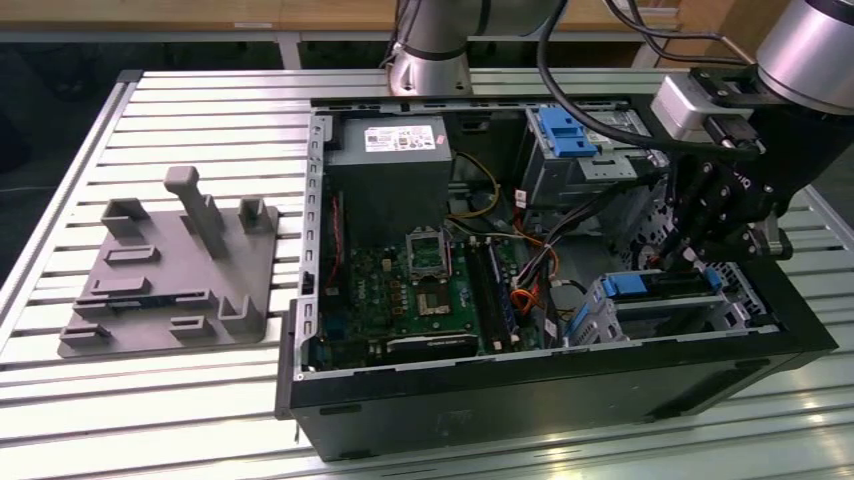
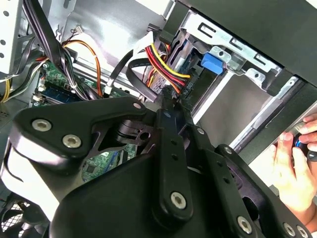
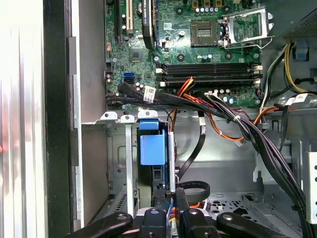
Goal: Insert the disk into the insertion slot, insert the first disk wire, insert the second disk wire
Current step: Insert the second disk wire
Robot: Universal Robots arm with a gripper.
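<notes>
So the disk [image 3: 150,148] is already sitting in the insertion slot [image 3: 115,148], in a corner of the case [image 1: 534,400] on the exterior view's right. The gripper [image 3: 172,201] is clamped tight on a disk wire [image 2: 168,63], the red-and-yellow bundle, right at the disk's end. Someone's hand [image 2: 292,168] is just outside the case.

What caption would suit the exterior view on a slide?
Robot gripper inside an open computer case, close to the disk sitting in the insertion slot; a grey fixture lies on the table.
</notes>
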